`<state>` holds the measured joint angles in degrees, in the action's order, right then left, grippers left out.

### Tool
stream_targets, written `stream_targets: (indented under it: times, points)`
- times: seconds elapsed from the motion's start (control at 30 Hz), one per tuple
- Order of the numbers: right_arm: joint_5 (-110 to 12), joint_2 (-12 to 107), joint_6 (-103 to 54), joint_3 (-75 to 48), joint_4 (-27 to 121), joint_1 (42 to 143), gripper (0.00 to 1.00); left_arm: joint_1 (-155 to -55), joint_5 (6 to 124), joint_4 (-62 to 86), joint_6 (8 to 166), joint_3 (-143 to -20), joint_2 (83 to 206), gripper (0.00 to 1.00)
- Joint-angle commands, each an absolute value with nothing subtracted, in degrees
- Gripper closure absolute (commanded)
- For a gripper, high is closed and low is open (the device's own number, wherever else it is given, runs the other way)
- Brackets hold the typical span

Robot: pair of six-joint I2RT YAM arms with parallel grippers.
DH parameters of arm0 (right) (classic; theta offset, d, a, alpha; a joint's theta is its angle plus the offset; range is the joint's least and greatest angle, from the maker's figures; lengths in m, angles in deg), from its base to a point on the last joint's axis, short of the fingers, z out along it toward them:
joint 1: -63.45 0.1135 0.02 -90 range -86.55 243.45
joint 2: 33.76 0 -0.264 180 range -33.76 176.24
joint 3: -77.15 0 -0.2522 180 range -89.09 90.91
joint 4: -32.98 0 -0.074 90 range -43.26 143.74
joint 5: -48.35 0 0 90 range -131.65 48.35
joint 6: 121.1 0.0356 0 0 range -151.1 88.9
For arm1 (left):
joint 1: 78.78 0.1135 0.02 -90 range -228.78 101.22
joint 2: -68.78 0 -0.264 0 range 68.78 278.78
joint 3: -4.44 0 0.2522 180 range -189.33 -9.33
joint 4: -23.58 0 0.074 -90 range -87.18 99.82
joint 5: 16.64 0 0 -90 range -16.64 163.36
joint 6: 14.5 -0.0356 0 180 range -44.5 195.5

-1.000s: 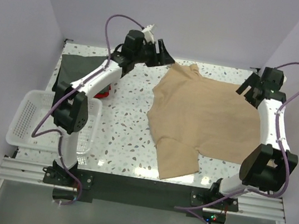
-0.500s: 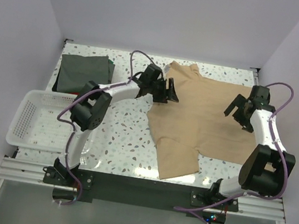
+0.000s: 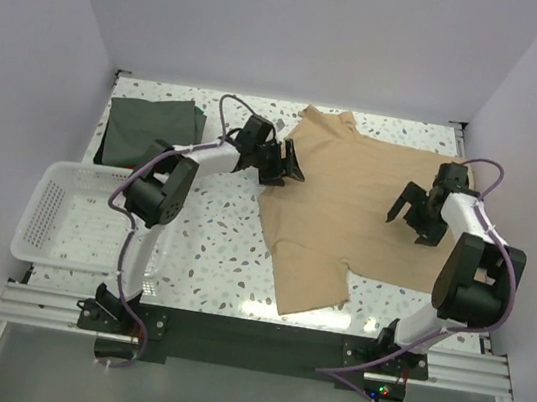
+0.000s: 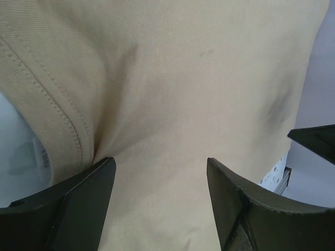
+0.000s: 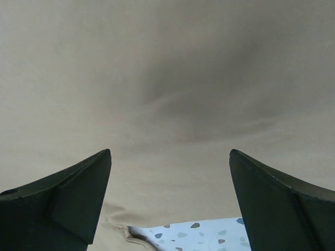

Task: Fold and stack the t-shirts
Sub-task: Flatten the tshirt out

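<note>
A tan t-shirt (image 3: 348, 208) lies spread on the speckled table, collar at the left edge, one sleeve toward the front. A dark grey-green t-shirt (image 3: 153, 128) lies folded at the far left. No red shirt shows. My left gripper (image 3: 286, 163) is open at the tan shirt's left edge; in the left wrist view (image 4: 159, 172) tan cloth and the collar fill the space between its fingers. My right gripper (image 3: 410, 214) is open over the shirt's right part; in the right wrist view (image 5: 170, 167) tan cloth lies under it, with a strip of table below.
A white mesh basket (image 3: 49, 214) sits at the left front, by the left arm's base. Bare speckled table (image 3: 213, 233) lies between the basket and the tan shirt. White walls close in the far and side edges.
Both arms have swung in from the far corners onto the tan shirt. The left gripper came from behind the shirt to its left edge; the right moved forward and left over the cloth. The shirt shifted slightly.
</note>
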<state>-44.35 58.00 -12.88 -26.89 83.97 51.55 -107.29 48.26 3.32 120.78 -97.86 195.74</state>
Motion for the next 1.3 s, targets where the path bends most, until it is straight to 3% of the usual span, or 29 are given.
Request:
stream_targets:
  times: [0.0, 0.2, 0.5, 0.87, 1.27]
  points:
    - [-47.71, 61.15, -14.14, -27.12, 83.21, 52.72, 0.03, -103.92, 52.0, 0.5, 118.22, -96.34, 197.45, 0.24]
    - [-49.56, 68.96, -14.66, -22.65, 85.23, 56.67, 0.05, -100.32, 54.28, -1.34, 115.59, -99.41, 199.56, 0.24]
    - [-45.34, 77.68, -10.55, -12.64, 89.8, 65.38, 0.06, -96.1, 60.69, -9.86, 110.84, -113.73, 206.93, 0.24]
    - [-48.85, 83.48, -7.02, -3.49, 92.97, 67.14, 0.06, -93.9, 59.74, -8.47, 109.52, -125.69, 212.57, 0.24]
    - [-51.49, 79.97, -8.16, 8.47, 98.32, 67.85, 0.06, -97.5, 63.51, -8.72, 101.09, -119.47, 193.78, 0.28]
